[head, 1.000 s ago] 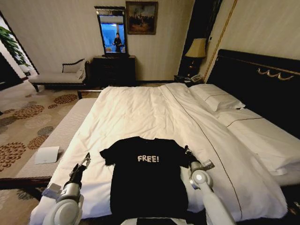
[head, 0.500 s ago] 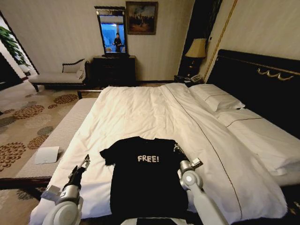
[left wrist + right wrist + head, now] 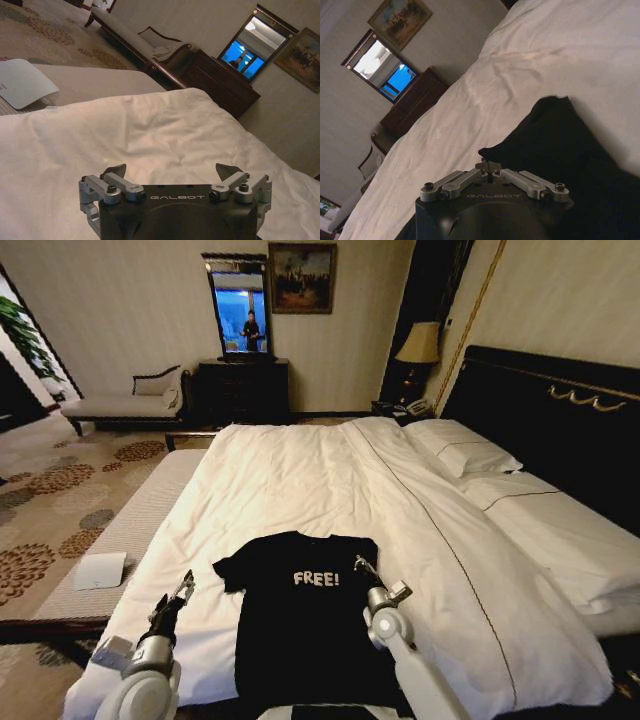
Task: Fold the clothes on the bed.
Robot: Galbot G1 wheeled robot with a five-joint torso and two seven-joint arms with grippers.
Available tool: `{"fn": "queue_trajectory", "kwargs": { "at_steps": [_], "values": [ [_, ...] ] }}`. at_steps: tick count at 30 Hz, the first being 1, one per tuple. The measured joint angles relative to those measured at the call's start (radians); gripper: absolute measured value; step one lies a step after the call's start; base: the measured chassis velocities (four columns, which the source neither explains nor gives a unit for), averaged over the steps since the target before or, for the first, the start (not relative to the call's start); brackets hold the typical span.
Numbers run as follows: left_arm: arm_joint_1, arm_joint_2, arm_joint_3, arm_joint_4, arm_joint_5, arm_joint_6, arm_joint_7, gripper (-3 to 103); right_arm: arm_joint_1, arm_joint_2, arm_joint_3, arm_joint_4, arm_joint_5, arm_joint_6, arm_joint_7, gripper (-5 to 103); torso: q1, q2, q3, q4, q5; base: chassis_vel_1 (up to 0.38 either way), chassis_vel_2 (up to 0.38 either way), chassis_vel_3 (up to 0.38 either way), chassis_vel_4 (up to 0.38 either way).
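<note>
On the white bed [image 3: 300, 470], our black T-shirt [image 3: 310, 630] lies flat near the foot edge, its long axis running from collar at twelve o'clock to hem at six. Our right hand [image 3: 362, 566], fingers pressed together on the folded-in right sleeve, sits at the shirt's two o'clock. Our left hand [image 3: 184, 585] hovers spread at nine o'clock, just off the fabric.

The T-shirt [image 3: 310, 620] lies on the bed's [image 3: 300, 480] near end, the left tool [image 3: 183, 587] beside it, the right tool [image 3: 360, 563] over it.
</note>
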Motion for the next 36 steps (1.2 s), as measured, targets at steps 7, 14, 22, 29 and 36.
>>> {"fn": "queue_trajectory", "kwargs": {
  "at_steps": [7, 14, 22, 29, 36],
  "values": [
    [-0.013, -0.005, 0.028, -0.013, 0.005, 0.008, -0.010, 100, -0.016, 0.025, 0.005, 0.022, -0.001, -0.002, -0.022, 7, 0.000, 0.000, 0.000, 0.0000, 0.0000, 0.000, 0.000, 0.000, 0.000],
    [-0.022, -0.006, 0.042, -0.004, 0.014, 0.010, -0.012, 100, -0.063, 0.008, 0.053, 0.080, 0.000, 0.040, -0.047, 33, 0.000, 0.000, 0.000, 0.0000, 0.0000, 0.000, 0.000, 0.000, 0.000],
    [-0.048, 0.003, 0.031, 0.042, -0.015, 0.011, -0.010, 100, -0.144, 0.022, 0.122, 0.198, 0.009, 0.085, 0.023, 61, 0.000, 0.000, 0.000, 0.0001, 0.0002, 0.000, 0.000, 0.000, 0.000],
    [-0.123, 0.025, 0.005, 0.172, -0.103, 0.019, 0.041, 100, -0.224, 0.030, 0.169, 0.320, -0.005, 0.093, 0.099, 88, 0.000, 0.000, 0.000, 0.0000, -0.0002, 0.000, 0.000, 0.000, 0.000],
    [-0.201, 0.039, 0.026, 0.266, -0.170, 0.014, 0.093, 100, -0.277, 0.048, 0.179, 0.373, -0.054, 0.100, 0.135, 100, 0.000, 0.000, 0.000, 0.0000, 0.0001, 0.000, 0.000, 0.000, 0.000]
  ]
}}
